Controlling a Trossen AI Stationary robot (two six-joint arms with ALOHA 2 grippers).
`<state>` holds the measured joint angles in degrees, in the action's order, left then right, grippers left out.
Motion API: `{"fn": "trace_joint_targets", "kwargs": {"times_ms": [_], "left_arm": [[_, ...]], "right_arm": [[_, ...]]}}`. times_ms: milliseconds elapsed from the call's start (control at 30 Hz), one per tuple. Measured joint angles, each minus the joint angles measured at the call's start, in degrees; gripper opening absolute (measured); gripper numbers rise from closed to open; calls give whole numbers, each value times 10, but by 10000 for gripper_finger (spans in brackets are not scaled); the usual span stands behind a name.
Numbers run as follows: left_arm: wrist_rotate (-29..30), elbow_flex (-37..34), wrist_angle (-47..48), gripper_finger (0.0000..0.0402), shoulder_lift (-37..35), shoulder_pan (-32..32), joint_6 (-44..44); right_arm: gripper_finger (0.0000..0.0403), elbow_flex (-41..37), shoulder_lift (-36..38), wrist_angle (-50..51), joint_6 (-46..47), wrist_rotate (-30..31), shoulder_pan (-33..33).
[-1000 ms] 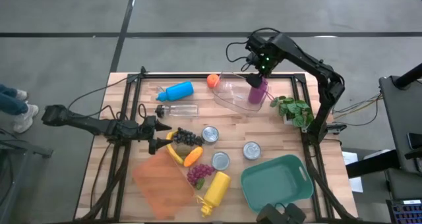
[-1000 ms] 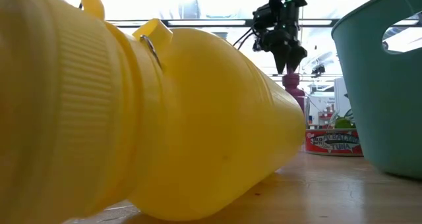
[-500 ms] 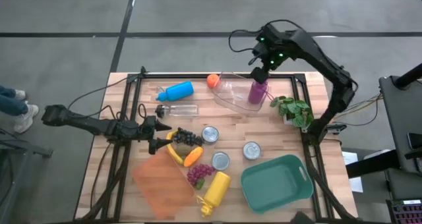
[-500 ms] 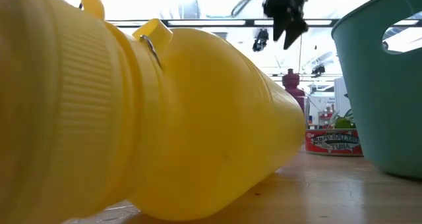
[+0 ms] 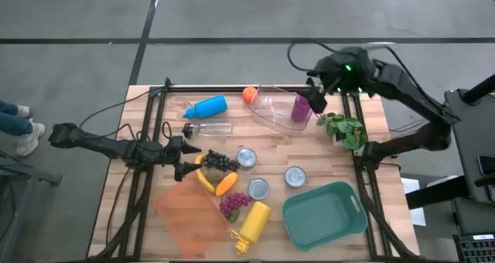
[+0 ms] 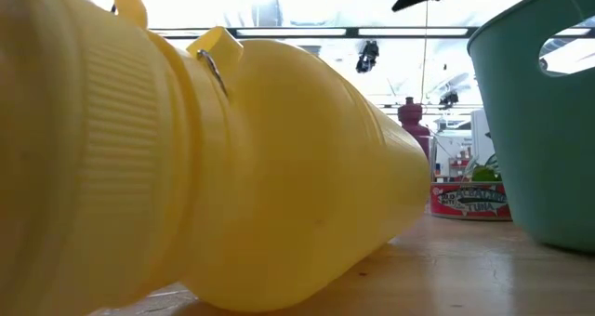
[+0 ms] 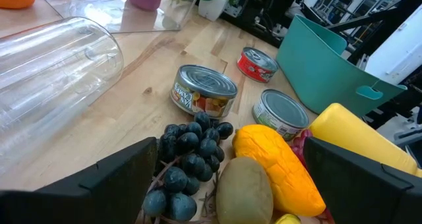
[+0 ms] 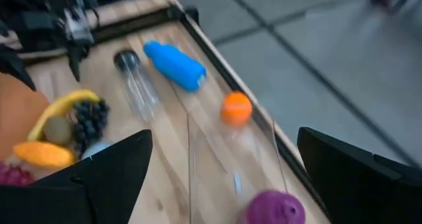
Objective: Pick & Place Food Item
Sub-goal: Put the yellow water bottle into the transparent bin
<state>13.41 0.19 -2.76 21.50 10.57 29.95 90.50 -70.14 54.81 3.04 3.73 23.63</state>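
Note:
Food lies left of the table's middle: dark grapes (image 5: pixel 220 162) (image 7: pixel 191 155), a banana (image 5: pixel 203 178), an orange-yellow mango (image 5: pixel 227 184) (image 7: pixel 277 161), a kiwi (image 7: pixel 244 188) and red grapes (image 5: pixel 234 204). My left gripper (image 5: pixel 182 159) (image 7: pixel 231 145) stands open just left of the dark grapes, touching nothing. An orange (image 5: pixel 249 94) (image 8: pixel 236 109) rests by the far edge. A purple bottle (image 5: pixel 300 108) (image 6: pixel 414 130) stands upright in a clear container (image 5: pixel 271 108). My right gripper (image 5: pixel 314 100) (image 8: pixel 224 138) hangs open and empty, high above the bottle.
A blue bottle (image 5: pixel 206 107) and a clear bottle (image 5: pixel 209 129) lie at the far left. Three cans (image 5: pixel 247 157) stand mid-table. Near the front are a teal tub (image 5: pixel 325 214), a yellow bottle (image 5: pixel 254 224) and an orange board (image 5: pixel 189 213). A potted plant (image 5: pixel 344 129) stands right.
My right gripper has let go of the purple bottle's top, opened wider, risen well above it and drawn back toward the table's right edge, tipping up from pointing down. The bottle stays upright in the clear container.

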Motion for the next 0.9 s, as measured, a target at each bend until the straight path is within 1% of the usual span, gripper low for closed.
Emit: {"fn": "trace_joint_targets", "kwargs": {"times_ms": [233, 300, 400, 533, 633, 767, 900], "left_arm": [[0, 0, 0, 384, 0, 0, 0], [0, 0, 0, 384, 0, 0, 0], [0, 0, 0, 384, 0, 0, 0], [0, 0, 0, 384, 0, 0, 0], [0, 0, 0, 384, 0, 0, 0], [0, 0, 0, 384, 0, 0, 0], [0, 0, 0, 384, 0, 0, 0]], "right_arm": [[376, -189, 143, -169, 16, 71, -73], [376, -231, 185, -195, 28, 87, -88], [376, -283, 249, -210, 29, 89, -112], [376, -326, 322, -215, 48, 82, -146], [376, -350, 357, -216, 64, 83, -162], [376, -379, 384, -239, 70, 83, -168], [376, -391, 385, -250, 50, 70, -168]]}}
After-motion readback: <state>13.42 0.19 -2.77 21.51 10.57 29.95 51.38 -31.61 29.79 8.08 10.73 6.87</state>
